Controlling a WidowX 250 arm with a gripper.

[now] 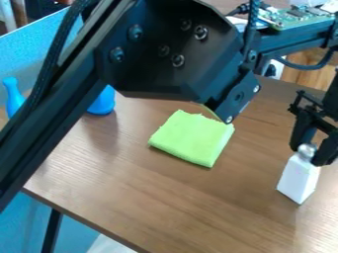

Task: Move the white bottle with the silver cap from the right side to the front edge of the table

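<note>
End effector pinches the bottle by its rounded top, right of the cloth. Likely light and stiff, it should grip surer by its flat sides.

Under fairly bright, diffuse light, we see pale glare on the wooden tabletop at near right and left, soft shadow along the green cloth, and glints on the arm's bolts and the white bottle's silver top.
</note>
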